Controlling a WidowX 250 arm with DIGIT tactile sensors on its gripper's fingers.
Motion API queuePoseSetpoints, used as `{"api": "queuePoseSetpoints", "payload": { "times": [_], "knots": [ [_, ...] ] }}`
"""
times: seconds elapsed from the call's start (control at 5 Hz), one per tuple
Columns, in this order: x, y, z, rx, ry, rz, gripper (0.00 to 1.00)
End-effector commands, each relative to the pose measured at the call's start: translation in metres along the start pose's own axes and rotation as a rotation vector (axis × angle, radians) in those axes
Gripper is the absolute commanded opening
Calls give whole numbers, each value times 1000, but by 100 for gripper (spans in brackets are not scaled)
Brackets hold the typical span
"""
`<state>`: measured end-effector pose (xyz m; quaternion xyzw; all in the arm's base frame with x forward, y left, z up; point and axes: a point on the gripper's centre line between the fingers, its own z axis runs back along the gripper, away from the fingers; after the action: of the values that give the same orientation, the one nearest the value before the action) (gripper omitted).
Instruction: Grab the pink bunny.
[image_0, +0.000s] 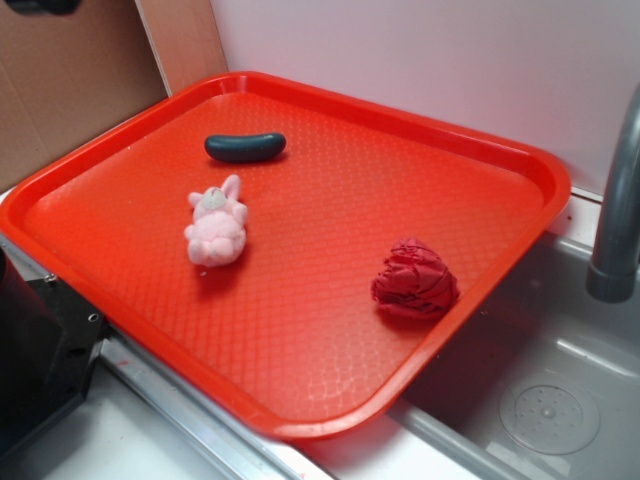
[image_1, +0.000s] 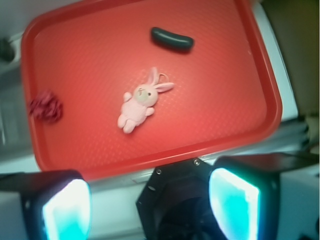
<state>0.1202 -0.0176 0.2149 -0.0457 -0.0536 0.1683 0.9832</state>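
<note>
In the exterior view, your pink bunny is lying on the red tray, just in front of the dark green sausage and well apart from the dark red cloth ball. It is looking light, soft and squashy, so you are best closing on its plump body.

In the wrist view, the bunny is sitting mid-tray, far below. Your fingers are standing wide apart, holding and touching nothing.

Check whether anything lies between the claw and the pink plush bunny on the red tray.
Nothing visible does. The small pale pink plush bunny lies alone mid-tray; the dark green sausage-shaped thing and the dark red crumpled cloth ball sit apart from it. The open claw hangs above the red plastic tray.
</note>
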Motion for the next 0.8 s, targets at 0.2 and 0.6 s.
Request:
{"api": "queuePoseSetpoints", "payload": {
  "times": [0.2,0.6],
  "knots": [
    [32,-3,-57,14,-85,401,100],
    [49,-2,-122,41,-69,477,100]
  ]
}}
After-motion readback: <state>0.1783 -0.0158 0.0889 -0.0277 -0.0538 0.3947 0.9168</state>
